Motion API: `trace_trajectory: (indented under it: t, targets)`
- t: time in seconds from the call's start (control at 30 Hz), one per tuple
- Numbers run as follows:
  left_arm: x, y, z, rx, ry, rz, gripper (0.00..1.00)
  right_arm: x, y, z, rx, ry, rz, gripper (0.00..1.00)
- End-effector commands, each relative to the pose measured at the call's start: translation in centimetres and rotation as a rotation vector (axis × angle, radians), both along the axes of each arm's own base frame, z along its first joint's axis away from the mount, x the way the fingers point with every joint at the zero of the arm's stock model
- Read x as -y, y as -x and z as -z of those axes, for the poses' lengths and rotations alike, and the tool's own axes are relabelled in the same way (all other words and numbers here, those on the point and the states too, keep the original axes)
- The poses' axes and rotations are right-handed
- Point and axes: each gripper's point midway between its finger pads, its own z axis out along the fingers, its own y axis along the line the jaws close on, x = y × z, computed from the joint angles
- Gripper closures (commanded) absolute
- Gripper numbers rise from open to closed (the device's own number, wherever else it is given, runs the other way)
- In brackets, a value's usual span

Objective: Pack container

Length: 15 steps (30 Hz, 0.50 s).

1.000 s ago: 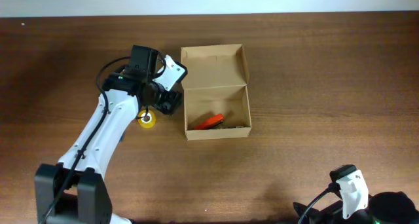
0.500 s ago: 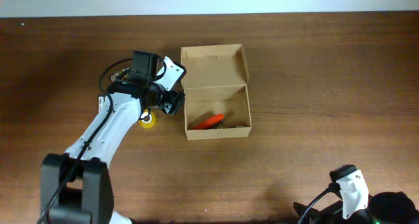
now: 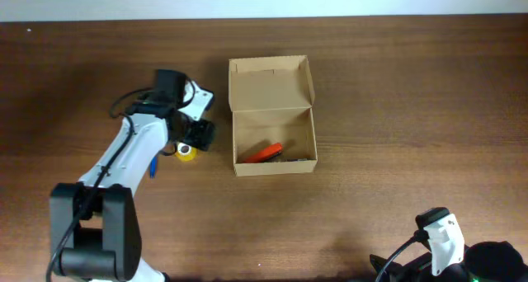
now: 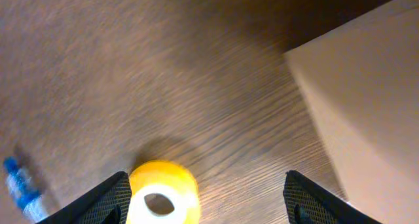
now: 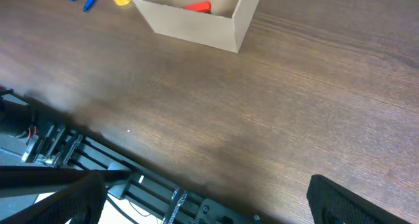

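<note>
Where the left arm reaches across the surface (image 3: 396, 109), note that the left claw (image 3: 198, 133) hangs just left of the container (image 3: 272, 117), apart from its wall. This claw stands open: its 2 fingers (image 4: 108, 199) are spread wide and grip nothing. A yellow tape roll (image 4: 163, 194) lies flat on the surface below it, close beside 1 finger. A blue pen (image 3: 153, 165) lies just left of the roll. The container sits near the middle of the surface with its flap lid (image 3: 271, 82) folded back toward the far edge. Inside, you see an orange item (image 3: 266, 152) near the front wall; a darker item beside it is too small to identify. The right claw (image 5: 206, 201) sits at the near right corner, well apart from the container, with its fingers wide open and empty.
</note>
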Motion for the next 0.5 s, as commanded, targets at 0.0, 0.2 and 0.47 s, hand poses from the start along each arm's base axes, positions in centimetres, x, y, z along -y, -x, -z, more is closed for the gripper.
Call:
trace_trajectory:
  t: [0.0,0.2,0.47]
  targets:
    - [-1.5,1.2,1.3,-0.052,-0.002,-0.054,0.26,-0.1,0.1,0.1,0.001,0.001,-0.013,0.01]
    - [-1.6,2.7,2.7,-0.098,0.000,-0.056,0.26,-0.1,0.1,0.1,0.001,0.001,-0.013,0.01]
    - [-2.6,2.5,3.0,-0.084,-0.048,-0.092,0.13,-0.1,0.1,0.1,0.001,0.001,-0.013,0.01]
